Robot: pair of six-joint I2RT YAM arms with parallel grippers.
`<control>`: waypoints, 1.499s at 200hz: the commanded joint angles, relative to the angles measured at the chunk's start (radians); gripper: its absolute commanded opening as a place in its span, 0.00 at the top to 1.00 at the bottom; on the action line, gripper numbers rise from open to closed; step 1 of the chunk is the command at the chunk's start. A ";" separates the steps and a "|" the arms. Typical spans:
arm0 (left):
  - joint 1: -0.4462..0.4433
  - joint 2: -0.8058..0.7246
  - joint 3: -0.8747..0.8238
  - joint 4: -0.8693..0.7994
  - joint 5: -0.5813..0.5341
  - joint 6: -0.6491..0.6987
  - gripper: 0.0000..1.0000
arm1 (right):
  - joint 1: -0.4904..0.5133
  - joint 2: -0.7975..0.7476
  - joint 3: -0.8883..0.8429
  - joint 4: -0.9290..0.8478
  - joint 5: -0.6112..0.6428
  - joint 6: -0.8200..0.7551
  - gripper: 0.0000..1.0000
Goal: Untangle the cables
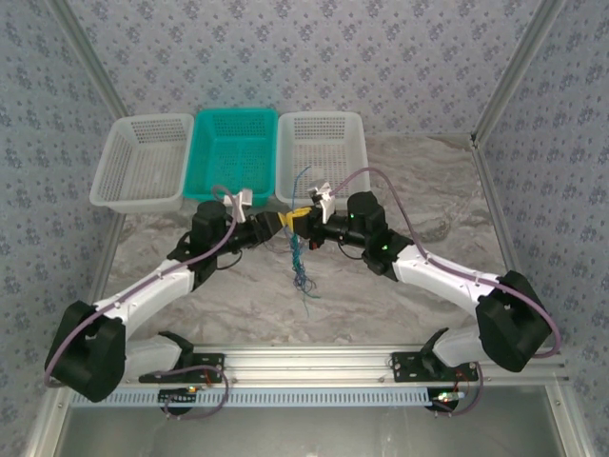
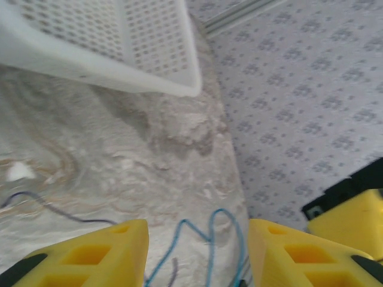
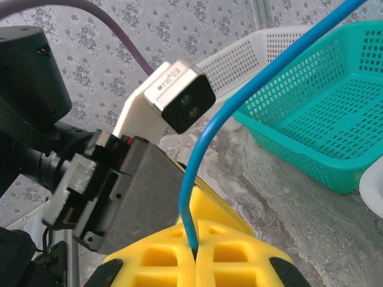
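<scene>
Blue, green and dark cables [image 1: 298, 259] are hanging in a tangle over the worktop [image 1: 400, 190], between two arms [image 1: 152, 286]. The right gripper [image 3: 194, 254] is pinching one blue cable [image 3: 197, 161], jaws pressed together. The left gripper [image 2: 194, 233] is facing it, jaws spread, a blue loop [image 2: 210, 239] showing between them. Separating seems barely begun; next the left likely needs to close on another strand and draw away. Three baskets are sitting behind: one teal basket [image 1: 205, 162] between two white baskets [image 1: 107, 181]; strands too tangled to count

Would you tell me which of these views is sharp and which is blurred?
Left wrist: soft throughout, the white perforated plastic basket smeared. Right wrist: crisp where the right hand clamps a thin blue wire. Top external: evenly lit, faint shadows.
</scene>
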 commanded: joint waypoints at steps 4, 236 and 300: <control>-0.010 -0.007 0.018 0.169 0.058 -0.063 0.52 | -0.009 -0.029 0.014 0.009 -0.009 0.022 1.00; -0.095 0.081 0.103 0.040 0.154 0.081 1.00 | -0.062 -0.036 0.014 0.053 0.056 0.170 1.00; -0.080 0.050 0.093 -0.187 -0.001 0.184 1.00 | -0.125 -0.065 -0.035 0.075 0.095 0.271 0.89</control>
